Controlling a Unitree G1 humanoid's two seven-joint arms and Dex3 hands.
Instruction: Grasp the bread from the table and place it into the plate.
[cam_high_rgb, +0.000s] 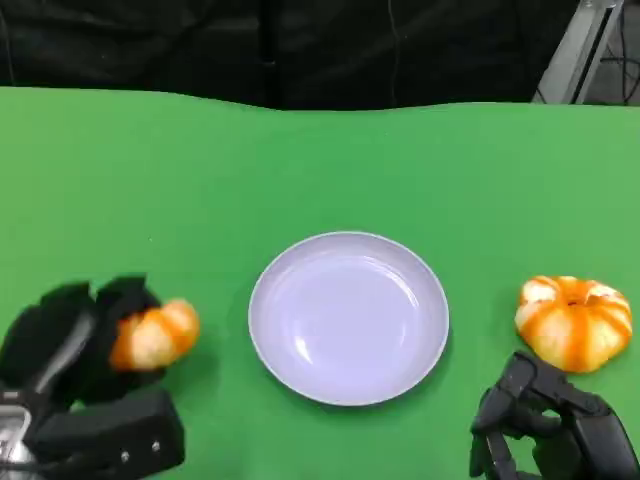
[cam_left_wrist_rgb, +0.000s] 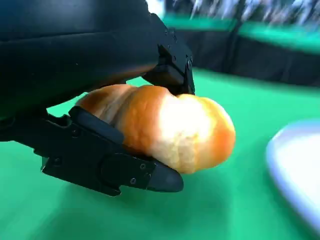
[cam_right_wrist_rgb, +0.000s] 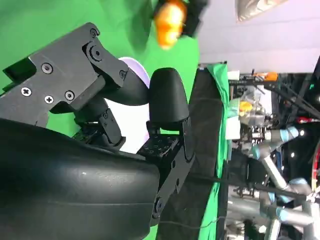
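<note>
Head view: the left hand (cam_high_rgb: 75, 350) grips a glazed orange-and-cream bread roll (cam_high_rgb: 154, 335) at nine o'clock of the round pale lavender plate (cam_high_rgb: 348, 318), open green tablecloth (cam_high_rgb: 220, 190) between them. The right hand (cam_high_rgb: 550, 425) rests at five o'clock, just beside a round pumpkin-shaped bun (cam_high_rgb: 574, 321); the hand is closed.

Left wrist view: black fingers (cam_left_wrist_rgb: 110, 165) clamp the roll (cam_left_wrist_rgb: 170, 127) near the plate's rim (cam_left_wrist_rgb: 295, 170).

Right wrist view: the right hand (cam_right_wrist_rgb: 165, 100) holds nothing I can see.

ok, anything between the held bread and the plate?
No. In the head view, bare green cloth separates the bread in the left hand from the plate.
</note>
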